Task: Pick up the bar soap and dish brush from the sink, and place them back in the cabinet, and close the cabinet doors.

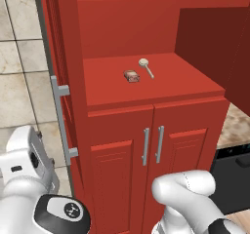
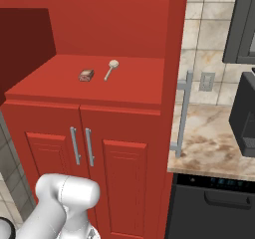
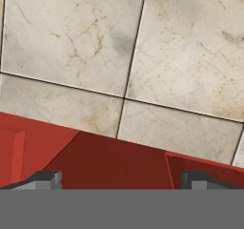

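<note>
Currently, bar soap (image 1: 131, 76): lay flat on the open red shelf (image 1: 185, 79) of the cabinet (image 1: 122, 28), above the two smaller lower doors (image 1: 119, 174).
Dish brush (image 1: 145, 67): lay on the same shelf just beside the soap, apart from it, pale round head toward the back.
Cabinet doors: both stood open; the left one (image 1: 61, 57) showed edge-on with its long silver handle (image 1: 60, 118).
Gripper (image 3: 121, 180): jaws spread wide, holding nothing, pointed at beige tiles (image 3: 143, 56) over a red panel edge.
Stone surface (image 2: 209, 143): right of the cabinet.
</note>
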Robot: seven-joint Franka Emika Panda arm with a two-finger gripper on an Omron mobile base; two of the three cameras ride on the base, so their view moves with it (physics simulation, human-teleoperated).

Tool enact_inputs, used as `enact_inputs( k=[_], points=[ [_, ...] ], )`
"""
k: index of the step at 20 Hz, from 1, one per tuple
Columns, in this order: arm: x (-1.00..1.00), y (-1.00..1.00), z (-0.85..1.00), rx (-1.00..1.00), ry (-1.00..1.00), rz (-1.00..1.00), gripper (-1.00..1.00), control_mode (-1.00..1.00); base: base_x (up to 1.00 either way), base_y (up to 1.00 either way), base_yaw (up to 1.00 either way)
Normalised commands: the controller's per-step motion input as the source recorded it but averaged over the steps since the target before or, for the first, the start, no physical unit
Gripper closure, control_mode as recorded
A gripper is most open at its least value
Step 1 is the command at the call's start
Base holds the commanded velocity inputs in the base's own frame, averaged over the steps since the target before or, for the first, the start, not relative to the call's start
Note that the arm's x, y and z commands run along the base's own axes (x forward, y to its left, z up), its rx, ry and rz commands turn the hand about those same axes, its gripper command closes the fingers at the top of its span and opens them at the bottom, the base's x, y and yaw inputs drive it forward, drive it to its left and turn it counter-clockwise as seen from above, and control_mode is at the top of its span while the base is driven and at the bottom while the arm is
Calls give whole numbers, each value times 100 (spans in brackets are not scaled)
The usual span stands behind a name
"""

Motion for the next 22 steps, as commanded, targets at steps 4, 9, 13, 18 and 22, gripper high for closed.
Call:
enact_inputs(
  k=[4,9,13,18,22],
  points=[
    [3,-12,0,0,-5,-10,-100,-100,0,0,0],
    [2,-13,0,2,-3,-10,-100,-100,0,0,0],
    [1,-19,0,3,-2,-9,-100,-100,0,0,0],
    [2,-29,0,3,-3,-8,-100,-100,0,0,0],
    [4,-30,0,2,-4,-8,-100,-100,0,0,0]
  ],
)
